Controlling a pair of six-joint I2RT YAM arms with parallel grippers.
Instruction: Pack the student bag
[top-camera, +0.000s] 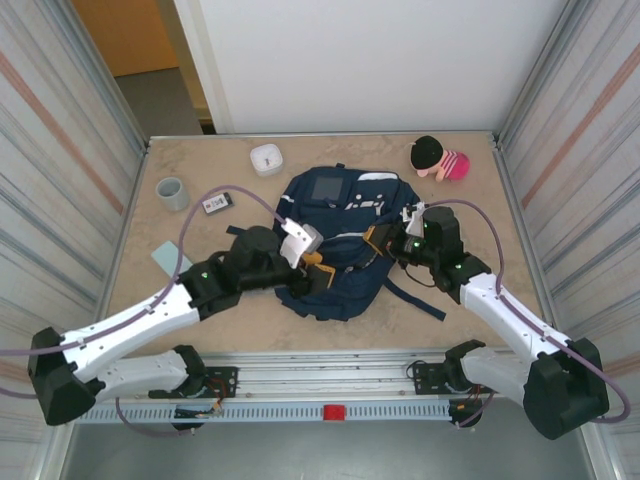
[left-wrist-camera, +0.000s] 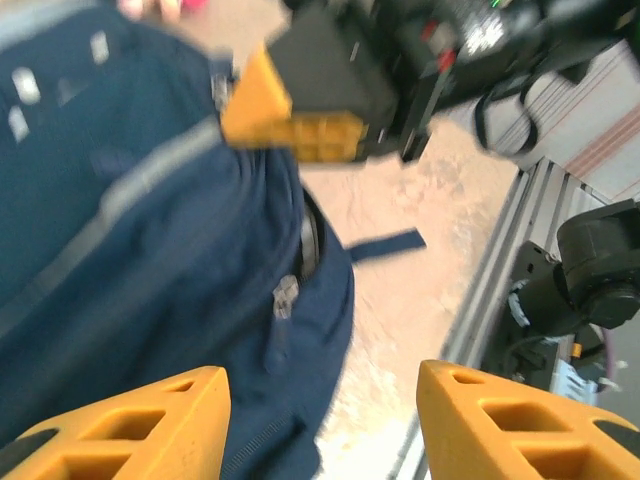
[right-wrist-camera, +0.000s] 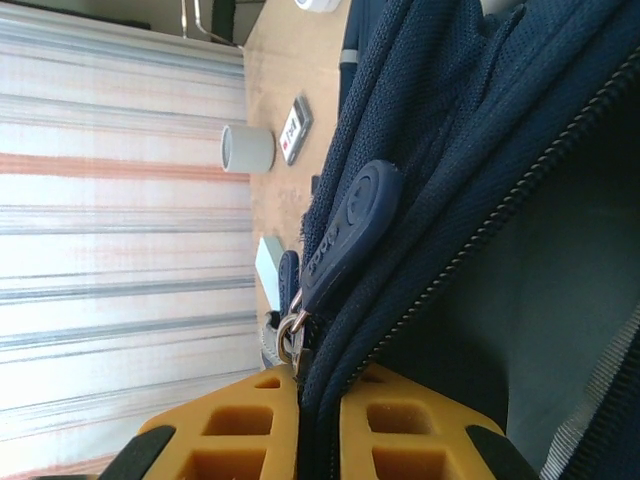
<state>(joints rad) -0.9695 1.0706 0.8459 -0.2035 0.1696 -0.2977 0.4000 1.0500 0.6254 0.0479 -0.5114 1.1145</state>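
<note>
Fabric, soft and limp, makes up the student bag (top-camera: 345, 235), which lies flat in the middle of the table (top-camera: 480, 300), slightly toward the far side. It will likely sag and fold rather than hold its shape, and it looks light. The best holds are probably the seams beside the zipper, the rubbery zipper pull (right-wrist-camera: 345, 230), or the straps.

The right pincer (right-wrist-camera: 320, 425) is clenched on a fold of bag cloth right along the zipper line, at the bag's right side. The left pincer (left-wrist-camera: 320, 420) is released, its fingers apart with nothing between them, hovering over the bag's near-left edge.

Room is best on the right and near right, where one strap trails over bare table. On the left stand a grey cup (top-camera: 172, 192), a small card (top-camera: 216, 203) and a pale blue item (top-camera: 170, 258). On the far side sit a white box (top-camera: 266, 159) and a pink toy (top-camera: 440, 158). Side walls hem the table in left and right.
</note>
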